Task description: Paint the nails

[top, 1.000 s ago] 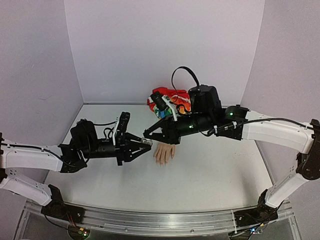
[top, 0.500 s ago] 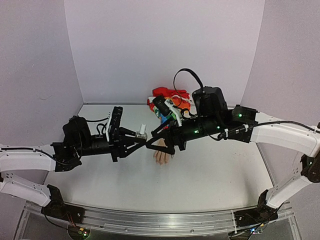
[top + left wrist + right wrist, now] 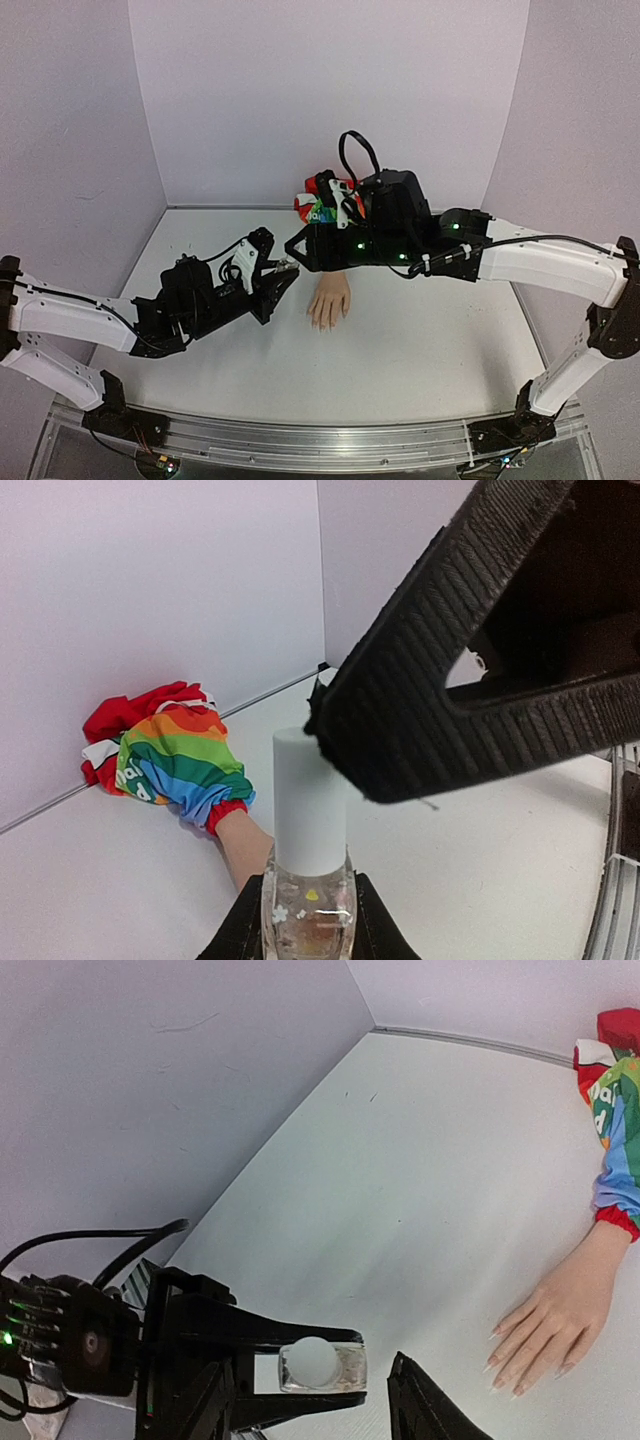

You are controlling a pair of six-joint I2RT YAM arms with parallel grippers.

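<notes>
Left gripper (image 3: 308,925) pinches the small clear bottle (image 3: 308,905) upright, with its white cap (image 3: 310,800) on top. Right gripper (image 3: 295,248), jaws spread, hovers beside the cap. The nails (image 3: 492,1365) of the fake hand (image 3: 328,303) rest on the table (image 3: 420,360), apart from both jaws.

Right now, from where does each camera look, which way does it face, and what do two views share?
Top external: above and behind the bases, facing the back wall; both arms show, left gripper and right gripper close together near the fake hand.
Left wrist: on the left arm, facing the rainbow sleeve; own fingers clamp the clear bottle.
Right wrist: looks down on that bottle; both own fingers show.
Shared: both wrist views hold bottle, sleeve.
</notes>
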